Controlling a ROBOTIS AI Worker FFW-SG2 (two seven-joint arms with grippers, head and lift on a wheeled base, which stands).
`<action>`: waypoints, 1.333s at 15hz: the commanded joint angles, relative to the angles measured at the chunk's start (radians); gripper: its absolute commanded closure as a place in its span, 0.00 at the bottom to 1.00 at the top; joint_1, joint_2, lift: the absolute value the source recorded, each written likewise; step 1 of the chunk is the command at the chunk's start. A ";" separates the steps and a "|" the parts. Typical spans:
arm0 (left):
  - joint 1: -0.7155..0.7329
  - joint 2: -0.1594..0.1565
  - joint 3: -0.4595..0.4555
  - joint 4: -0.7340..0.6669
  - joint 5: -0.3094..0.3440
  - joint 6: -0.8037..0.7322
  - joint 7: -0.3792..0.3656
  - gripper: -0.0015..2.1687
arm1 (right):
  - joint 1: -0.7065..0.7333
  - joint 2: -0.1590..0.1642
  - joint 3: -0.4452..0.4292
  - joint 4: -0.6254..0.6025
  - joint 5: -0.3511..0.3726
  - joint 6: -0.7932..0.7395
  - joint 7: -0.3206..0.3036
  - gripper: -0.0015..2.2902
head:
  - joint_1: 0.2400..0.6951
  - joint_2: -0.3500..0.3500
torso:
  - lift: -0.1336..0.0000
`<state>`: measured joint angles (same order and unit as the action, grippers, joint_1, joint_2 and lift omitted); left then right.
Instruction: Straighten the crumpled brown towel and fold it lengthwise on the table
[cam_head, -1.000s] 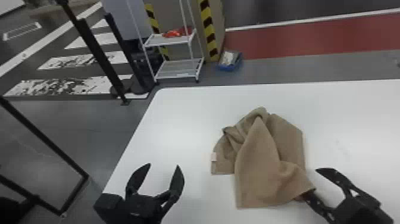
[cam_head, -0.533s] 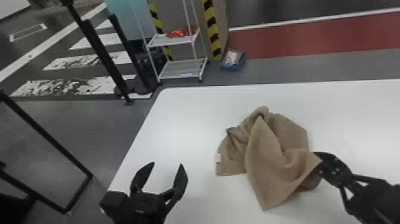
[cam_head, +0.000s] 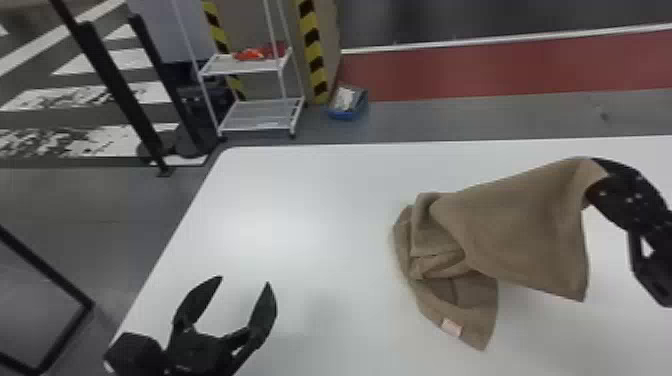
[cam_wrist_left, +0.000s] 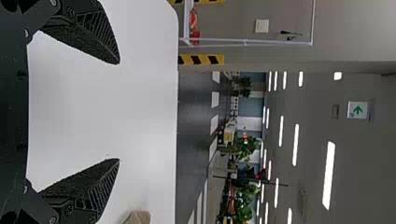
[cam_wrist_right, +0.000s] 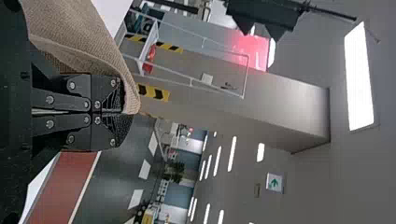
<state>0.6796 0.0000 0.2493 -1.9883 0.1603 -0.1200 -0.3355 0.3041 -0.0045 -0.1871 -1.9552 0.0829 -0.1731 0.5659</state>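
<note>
Gray floor (cam_head: 125, 200), red strip (cam_head: 475, 70) running across it beyond the work area. White surface (cam_head: 310, 215), flat, takes up most of the near space. White rolling cart (cam_head: 260, 117) stands on the floor past the far left corner of the surface, red items (cam_head: 255, 53) on its upper shelf. Dark posts (cam_head: 115, 87) to the left of the cart, tilted in the head view.

Brown towel (cam_head: 515, 225) is on the right part of the surface, crumpled, not flat. Its left portion lies bunched in folds on the surface; its right portion is lifted and stretches up to the right gripper (cam_head: 627, 195), with a free corner hanging down. Right gripper is closed on the towel's far right corner; in the right wrist view its fingers are together, cloth caught at the tips and draped along one side.

Left gripper (cam_head: 244, 281) is open and empty, over the near left part of the surface, well apart from the towel. Left wrist view: fingers spread wide, nothing between them, a bit of towel at the view's edge.

Blue bin (cam_head: 345, 115) on the floor right of the cart, pale stuff inside. Small pinkish-white label (cam_head: 451, 327) on the towel's near edge.
</note>
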 joint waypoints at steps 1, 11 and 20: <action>0.000 -0.003 -0.015 -0.004 0.001 0.015 -0.103 0.09 | -0.003 0.005 -0.077 0.007 0.009 0.028 0.020 0.96 | 1.00 0.69 | 0.07; -0.110 -0.003 -0.355 -0.030 -0.185 0.181 -0.211 0.09 | 0.059 0.005 -0.112 -0.033 -0.175 0.133 0.065 0.96 | 1.00 0.17 | 0.07; -0.133 -0.003 -0.400 0.042 -0.200 0.171 -0.180 0.09 | -0.086 0.005 0.212 -0.180 -0.381 0.433 0.086 0.96 | 1.00 0.38 | 0.07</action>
<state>0.5561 0.0000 -0.1372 -1.9689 -0.0383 0.0567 -0.5239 0.2422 -0.0046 0.0007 -2.1230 -0.2734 0.2208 0.6523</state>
